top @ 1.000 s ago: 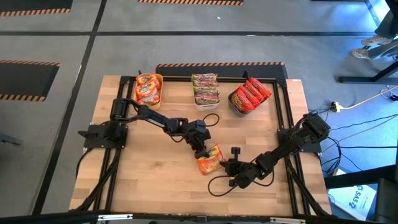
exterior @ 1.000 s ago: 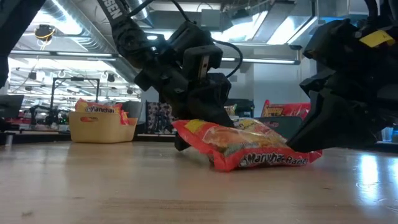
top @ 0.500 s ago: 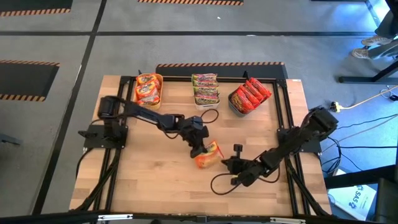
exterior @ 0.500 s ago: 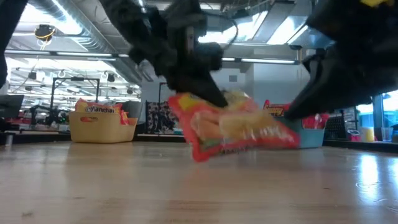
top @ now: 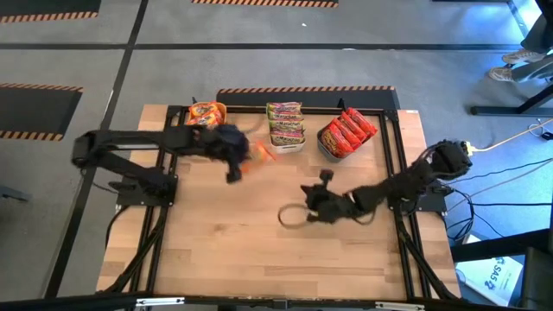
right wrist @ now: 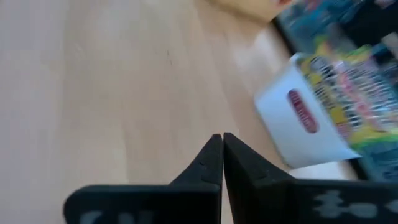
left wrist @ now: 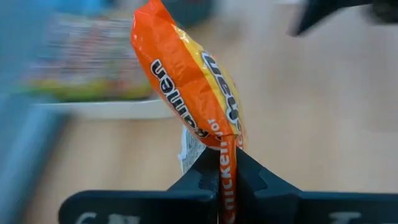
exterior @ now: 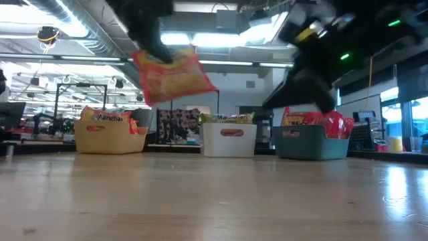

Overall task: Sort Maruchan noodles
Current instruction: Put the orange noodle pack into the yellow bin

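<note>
Overhead, ceiling lights (exterior: 200, 39) glare above the wooden table (exterior: 214, 201).

Bright strip lights (exterior: 200, 40) on the ceiling, at about twelve o'clock in the low view, light the room evenly and lay a pale glare on the wooden table (exterior: 401, 184) toward four o'clock. Motion blur smears the left arm (top: 155, 142) from above. In the left wrist view the orange packet (left wrist: 193, 93) is fairly crisp, everything behind it smeared.
</note>
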Available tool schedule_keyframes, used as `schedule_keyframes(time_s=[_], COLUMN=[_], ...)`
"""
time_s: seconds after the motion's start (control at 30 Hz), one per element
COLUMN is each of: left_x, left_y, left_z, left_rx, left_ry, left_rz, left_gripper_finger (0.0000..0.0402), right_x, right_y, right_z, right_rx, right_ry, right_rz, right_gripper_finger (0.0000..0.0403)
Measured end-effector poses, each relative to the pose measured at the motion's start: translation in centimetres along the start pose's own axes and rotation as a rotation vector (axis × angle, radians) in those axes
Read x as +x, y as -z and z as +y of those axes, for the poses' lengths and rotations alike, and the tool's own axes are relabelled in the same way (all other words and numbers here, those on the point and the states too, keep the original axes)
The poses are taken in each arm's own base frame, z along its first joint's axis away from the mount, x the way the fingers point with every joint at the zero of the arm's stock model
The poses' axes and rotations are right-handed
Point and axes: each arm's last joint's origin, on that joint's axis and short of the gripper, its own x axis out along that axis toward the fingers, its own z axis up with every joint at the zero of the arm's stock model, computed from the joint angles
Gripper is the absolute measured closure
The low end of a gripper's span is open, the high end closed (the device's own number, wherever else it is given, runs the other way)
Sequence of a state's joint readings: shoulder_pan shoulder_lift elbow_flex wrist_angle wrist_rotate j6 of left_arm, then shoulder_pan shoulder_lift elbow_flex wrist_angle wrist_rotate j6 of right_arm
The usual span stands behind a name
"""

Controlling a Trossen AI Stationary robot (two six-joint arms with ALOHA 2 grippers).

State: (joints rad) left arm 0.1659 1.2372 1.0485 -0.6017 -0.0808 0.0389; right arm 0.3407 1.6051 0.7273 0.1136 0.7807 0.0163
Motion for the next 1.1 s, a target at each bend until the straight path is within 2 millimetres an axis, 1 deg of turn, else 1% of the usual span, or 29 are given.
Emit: schedule_keyframes(time_s=[0.1, 0.2, 0.3, 0.4, 0.53, 0.73, 0.87, 0.93, 1.1], left_x=[-3.2, -5.6, -7.0, -7.3, -6.6, -4.6, -3.0, -2.0, 0.5], left_y=[1.2, 2.4, 3.4, 4.2, 5.2, 6.6, 7.6, 8.1, 10.1], left_z=[2.3, 4.4, 6.4, 8.3, 10.4, 12.9, 13.9, 14.3, 14.7], left_rx=[0.072, 0.12, 0.157, 0.164, 0.172, 0.152, 0.11, 0.093, 0.057], left_ry=[-0.223, -0.429, -0.547, -0.569, -0.488, -0.375, -0.295, -0.274, -0.181], left_rz=[0.037, 0.106, 0.19, 0.255, 0.338, 0.474, 0.57, 0.59, 0.649], left_gripper_finger=[0.0399, 0.0399, 0.0399, 0.0399, 0.0398, 0.0398, 0.0398, 0.0398, 0.0398], right_x=[2.1, 3.5, 4.4, 4.8, 4.9, 4.9, 4.9, 4.9, 4.9], right_y=[0.2, 0.4, 0.6, 0.8, 0.9, 0.9, 0.9, 0.9, 0.9], right_z=[-2.1, -3.8, -4.8, -5.4, -5.6, -5.6, -5.6, -5.6, -5.6], right_rx=[0.036, 0.073, 0.103, 0.117, 0.101, 0.068, 0.066, 0.066, 0.065], right_ry=[-0.072, -0.127, -0.177, -0.19, -0.19, -0.196, -0.196, -0.196, -0.197], right_rz=[0.045, 0.066, 0.079, 0.087, 0.089, 0.087, 0.088, 0.088, 0.09], right_gripper_finger=[0.0403, 0.0403, 0.0403, 0.0403, 0.0403, 0.0403, 0.0403, 0.0403, 0.0403])
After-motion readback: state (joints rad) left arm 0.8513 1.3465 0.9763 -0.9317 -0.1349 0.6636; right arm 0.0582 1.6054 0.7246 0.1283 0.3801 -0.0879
